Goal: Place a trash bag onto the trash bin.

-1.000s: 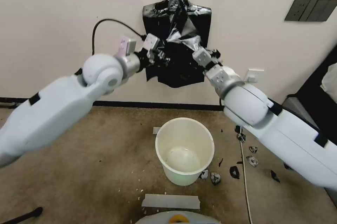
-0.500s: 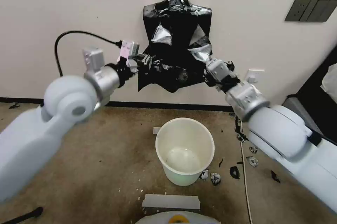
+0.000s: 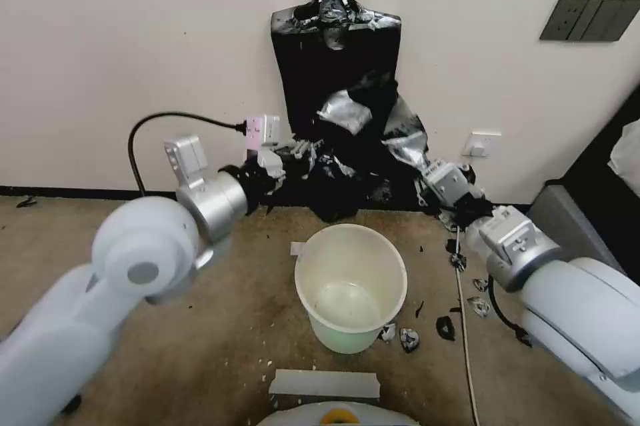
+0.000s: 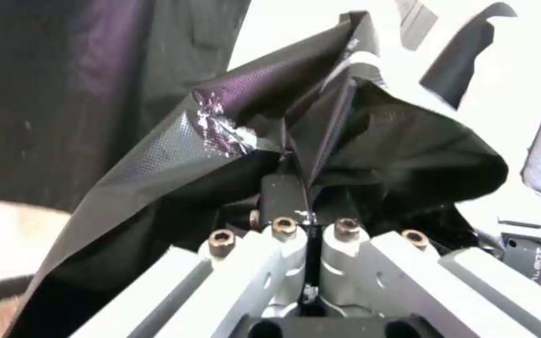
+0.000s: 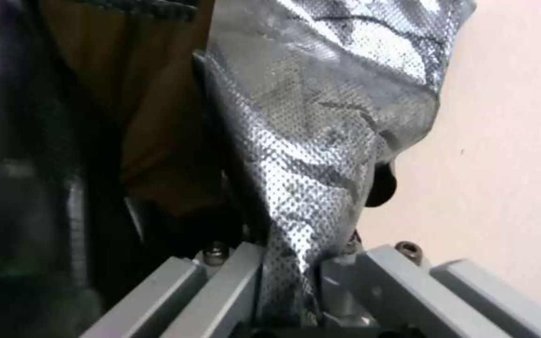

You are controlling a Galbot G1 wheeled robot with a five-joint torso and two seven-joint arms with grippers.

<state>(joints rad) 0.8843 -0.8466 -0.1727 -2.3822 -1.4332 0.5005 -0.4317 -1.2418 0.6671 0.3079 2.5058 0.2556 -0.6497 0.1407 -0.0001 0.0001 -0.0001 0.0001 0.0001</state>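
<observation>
The trash bag point(image 3: 353, 146), glossy black with a grey sheen, is stretched between my two grippers in front of the wall, just above and behind the trash bin. My left gripper point(image 3: 297, 154) is shut on its left edge. In the left wrist view the fingers point(image 4: 286, 188) pinch a fold of the trash bag point(image 4: 220, 141). My right gripper point(image 3: 428, 176) is shut on the right edge. The right wrist view has the silvery film of the trash bag point(image 5: 320, 141) running down between its fingers point(image 5: 345, 277). The cream-white trash bin point(image 3: 347, 339) stands open and upright on the floor below.
A flat bunch of black bags point(image 3: 333, 46) hangs on the wall behind. Torn black scraps point(image 3: 443, 327) and a white cable point(image 3: 465, 333) lie right of the bin. A pale strip point(image 3: 325, 383) lies in front of it. Dark furniture point(image 3: 600, 173) stands at the right.
Both grippers have come toward me from the wall bunch, the right one also down, pulling the trash bag with them. It now hangs low, just behind the bin's rim.
</observation>
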